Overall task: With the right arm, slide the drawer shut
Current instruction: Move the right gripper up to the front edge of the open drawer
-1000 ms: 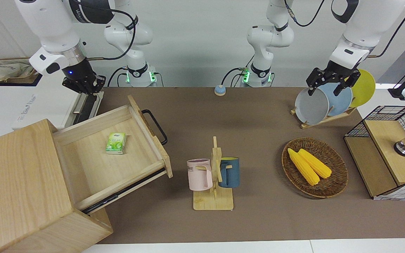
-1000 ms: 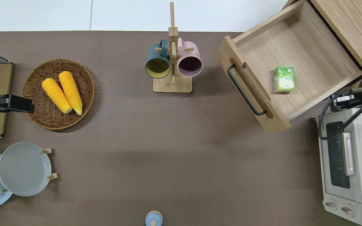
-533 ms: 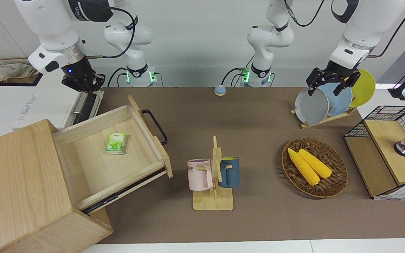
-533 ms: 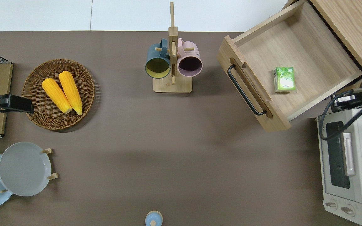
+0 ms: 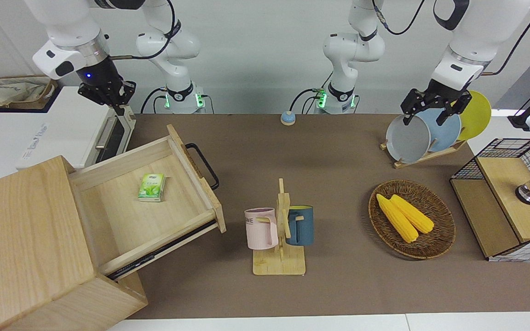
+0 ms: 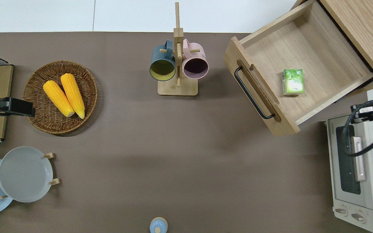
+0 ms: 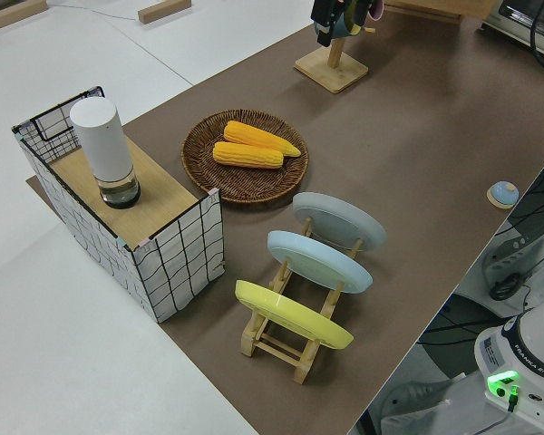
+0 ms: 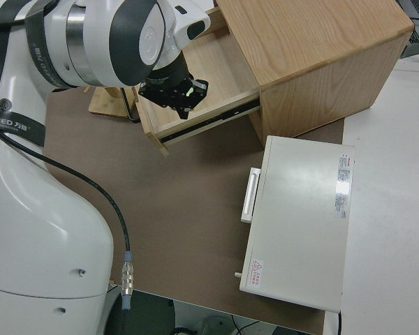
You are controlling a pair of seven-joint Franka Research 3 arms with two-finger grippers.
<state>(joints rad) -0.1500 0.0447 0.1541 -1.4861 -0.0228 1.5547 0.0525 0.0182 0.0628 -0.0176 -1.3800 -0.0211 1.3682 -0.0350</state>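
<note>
drawer (image 5: 154,193) pulled open, right arm's fingers (image 5: 117,93) up over the toaster oven (image 6: 356,171), gap unreadable

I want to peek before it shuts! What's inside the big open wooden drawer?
The pale-wood drawer with the black bar handle holds one small green packet lying flat. Its back end, under the cabinet, is covered.

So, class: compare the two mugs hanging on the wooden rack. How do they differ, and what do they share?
The pink mug is pale pink and bears dark lettering; the blue mug is dark blue with no lettering in view. The pink mug hangs on the rack's side toward the right arm's end of the table, the blue mug on the side toward the left arm's end. The blue mug's inside is yellowish. Both hang by their handles.
</note>
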